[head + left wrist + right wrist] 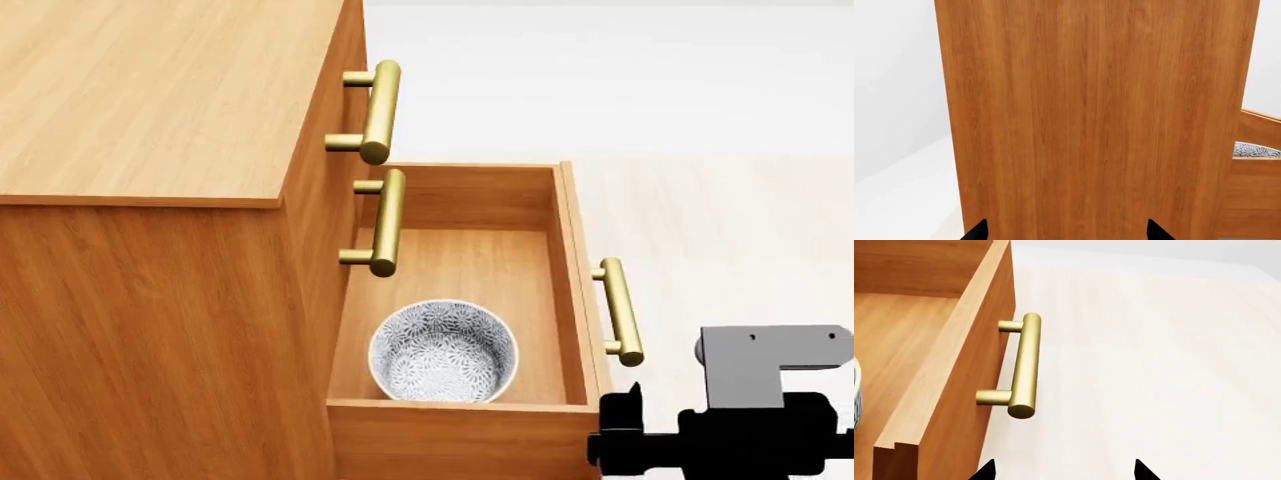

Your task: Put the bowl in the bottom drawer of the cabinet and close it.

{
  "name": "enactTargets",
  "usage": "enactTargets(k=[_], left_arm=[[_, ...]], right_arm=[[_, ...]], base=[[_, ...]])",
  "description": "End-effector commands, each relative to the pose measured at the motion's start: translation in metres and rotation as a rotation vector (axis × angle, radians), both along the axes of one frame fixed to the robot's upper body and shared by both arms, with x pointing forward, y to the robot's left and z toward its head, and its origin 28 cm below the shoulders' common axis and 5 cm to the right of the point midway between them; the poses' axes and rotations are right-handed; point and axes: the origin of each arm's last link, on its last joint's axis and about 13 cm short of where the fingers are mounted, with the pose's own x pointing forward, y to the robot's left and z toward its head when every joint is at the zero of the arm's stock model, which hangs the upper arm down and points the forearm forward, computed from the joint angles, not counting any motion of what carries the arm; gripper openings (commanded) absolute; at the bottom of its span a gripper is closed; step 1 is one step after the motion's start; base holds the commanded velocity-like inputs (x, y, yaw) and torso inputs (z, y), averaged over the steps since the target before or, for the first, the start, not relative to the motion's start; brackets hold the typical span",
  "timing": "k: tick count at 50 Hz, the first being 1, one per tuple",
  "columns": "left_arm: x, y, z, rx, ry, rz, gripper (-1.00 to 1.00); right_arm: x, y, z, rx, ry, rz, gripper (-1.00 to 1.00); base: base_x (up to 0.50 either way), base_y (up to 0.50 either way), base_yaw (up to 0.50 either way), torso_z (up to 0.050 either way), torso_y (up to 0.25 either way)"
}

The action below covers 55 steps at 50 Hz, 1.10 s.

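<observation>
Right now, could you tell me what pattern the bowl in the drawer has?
White with a fine grey-blue leafy pattern; the bowl shows best in the head view.

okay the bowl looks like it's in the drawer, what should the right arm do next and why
Probably bring the right tool against the bottom drawer front beside its handle and push it shut: the bowl already sits inside, the drawer stands fully open, and the tool is empty, just short of the handle.

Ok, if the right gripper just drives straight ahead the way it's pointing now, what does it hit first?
Probably nothing close: the right gripper points over bare pale floor, passing just beside the bottom drawer's brass handle. Its open fingers might graze that handle, but depth is unclear.
</observation>
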Motion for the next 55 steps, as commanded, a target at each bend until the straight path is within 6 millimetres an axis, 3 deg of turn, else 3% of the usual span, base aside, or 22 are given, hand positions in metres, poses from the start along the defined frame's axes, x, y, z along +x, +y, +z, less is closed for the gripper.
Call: enactTargets(k=[1, 55], left_arm=[[0.0, 0.0, 0.0, 0.0, 0.0, 0.0, 1.0], [0.001, 0.0, 0.001, -0.004, 0.0, -0.003, 1.0]], right_arm=[[0.002, 0.009, 0.002, 0.027, -0.011, 0.041, 1.0], [0.003, 0.035, -0.005, 0.032, -0.005, 0.113, 1.0]], base=[[0.0, 0.0, 0.0, 0.0, 0.0], [0.0, 0.0, 0.0, 0.0, 0.0]])
